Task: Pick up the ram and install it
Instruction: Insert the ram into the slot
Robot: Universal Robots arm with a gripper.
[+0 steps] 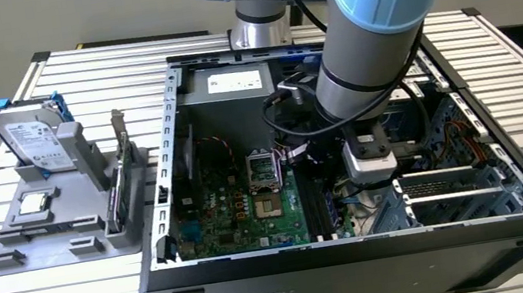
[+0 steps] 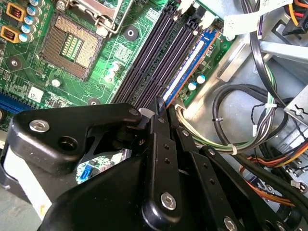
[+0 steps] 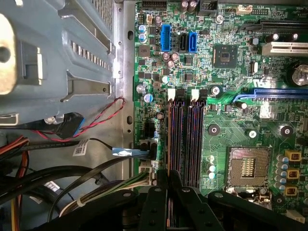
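**Jaws over the ram in its slot, inside the PC case**

Exterior view: arm reaches down into the open PC case lying on the slatted table; gripper sits low in the case, just beside the motherboard on the exterior view's right, by the black slots; CPU socket is open, near the board's middle.

Second wrist view: gripper w/ jaws drawn close together, tips pinched at the near end of the ram; the ram is a thin dark-blue stick standing on edge in the slot row farthest from the CPU socket, running parallel w/ the empty black slots; whether the tips actually clamp the stick or just touch its top edge – cannot tell; white latches at the slots' far ends; cable bundle lies just beside the ram, off the board.

First wrist view: gripper tips meet at the near end of the slots; ram itself is hard to pick out among them here; drive cage w/ red-black wires to one side, CPU socket to the other.

Outside the case, exterior view's left: grey parts holder on the table w/ a hard drive upright, a CPU chip lying flat, and a card w/ metal bracket standing on edge; well apart from the gripper.
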